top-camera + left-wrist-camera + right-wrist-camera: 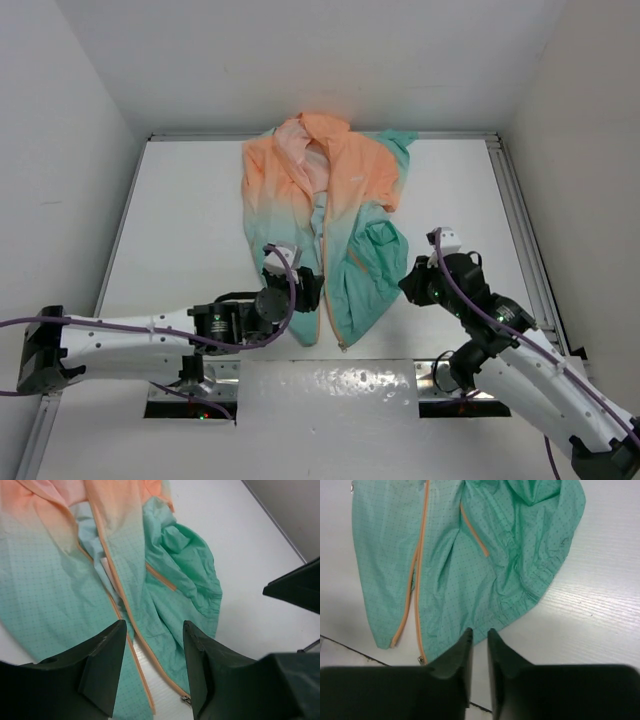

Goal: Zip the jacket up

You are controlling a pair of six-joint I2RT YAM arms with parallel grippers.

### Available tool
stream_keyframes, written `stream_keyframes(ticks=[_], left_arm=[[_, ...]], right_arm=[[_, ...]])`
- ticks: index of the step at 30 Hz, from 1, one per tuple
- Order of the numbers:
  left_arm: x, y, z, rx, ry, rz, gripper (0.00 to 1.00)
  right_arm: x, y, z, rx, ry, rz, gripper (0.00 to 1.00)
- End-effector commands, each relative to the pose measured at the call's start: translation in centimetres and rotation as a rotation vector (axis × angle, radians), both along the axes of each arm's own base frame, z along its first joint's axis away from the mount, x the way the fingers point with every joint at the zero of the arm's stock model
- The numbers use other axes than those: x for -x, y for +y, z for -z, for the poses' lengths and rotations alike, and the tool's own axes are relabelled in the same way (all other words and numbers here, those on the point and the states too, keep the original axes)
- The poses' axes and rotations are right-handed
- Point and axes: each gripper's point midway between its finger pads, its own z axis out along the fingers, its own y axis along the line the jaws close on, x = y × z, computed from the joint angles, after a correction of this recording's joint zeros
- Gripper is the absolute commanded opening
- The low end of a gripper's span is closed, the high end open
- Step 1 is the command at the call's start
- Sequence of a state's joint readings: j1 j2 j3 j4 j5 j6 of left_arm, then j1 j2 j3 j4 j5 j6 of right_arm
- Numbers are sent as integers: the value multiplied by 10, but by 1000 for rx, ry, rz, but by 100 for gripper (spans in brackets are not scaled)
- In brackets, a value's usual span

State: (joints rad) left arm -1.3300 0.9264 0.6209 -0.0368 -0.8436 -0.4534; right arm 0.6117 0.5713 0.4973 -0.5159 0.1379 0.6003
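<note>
The jacket (pixel 330 220) lies flat on the white table, peach-orange at the far end and mint-teal at the near end, with its front unzipped. The two orange zipper edges (pixel 120 605) run apart, and bare table shows between them near the hem. A small metal zipper slider (pixel 186 699) sits at the bottom of the right-hand edge and also shows in the right wrist view (pixel 421 660). My left gripper (pixel 300 285) is open and empty above the lower zipper edges (pixel 154 625). My right gripper (pixel 410 280) hovers just off the teal hem (pixel 480 630), open by only a narrow gap and empty.
White walls enclose the table on three sides. A metal rail (pixel 520 230) runs along the table's right edge. A shiny plate (pixel 330 385) lies between the arm bases at the near edge. My right gripper shows as a dark shape at the right of the left wrist view (pixel 295 587).
</note>
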Motion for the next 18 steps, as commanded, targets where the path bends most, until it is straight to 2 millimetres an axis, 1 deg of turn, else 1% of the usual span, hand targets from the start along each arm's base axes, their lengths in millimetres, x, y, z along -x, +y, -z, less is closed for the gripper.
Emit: stream_keyframes(ticks=[1,2,3,4,5,6,7,8,9,10,11,12,13,14,16,17,18], left_arm=[[10,-23,3,76,57,61,46],[12,-25,13,71,76,75,42],[17,-30,18,81,103,100,39],[19,-32,28,68,124,106,32],[21,-33,34,67,142,111,32],[23,-35,40,68,156,120,22],[28,-37,54,54,184,141,16],[29,-39,59,54,198,144,2],[31,-40,65,55,221,141,0],[32,-41,77,24,240,139,0],[33,-44,79,17,253,142,0],[36,-47,84,13,272,154,0],[37,-49,95,-11,287,152,0],[37,-49,101,-17,297,146,0],[37,-55,108,-37,314,145,1],[37,-56,110,-50,317,147,8],[36,-54,114,-77,321,131,10]], right_arm=[[-3,9,-8,-30,-10,-26,11],[-3,10,-9,-31,-10,-27,4],[-5,10,-9,-29,-16,-25,0],[-5,9,-5,-21,-9,-21,0],[-7,10,-4,-20,-10,-20,0],[-7,11,-3,-21,-5,-22,0],[-6,13,-1,-25,7,-31,0],[-6,14,3,-21,20,-34,0],[-5,15,4,-26,27,-34,0],[-6,16,6,-26,27,-33,0],[-5,15,12,-22,37,-33,0],[-6,17,12,-32,31,-34,0],[-6,17,15,-32,34,-35,0],[-5,17,20,-30,45,-33,0],[-5,18,21,-35,52,-29,0],[-4,17,24,-35,57,-29,0],[-4,18,25,-40,52,-32,0]])
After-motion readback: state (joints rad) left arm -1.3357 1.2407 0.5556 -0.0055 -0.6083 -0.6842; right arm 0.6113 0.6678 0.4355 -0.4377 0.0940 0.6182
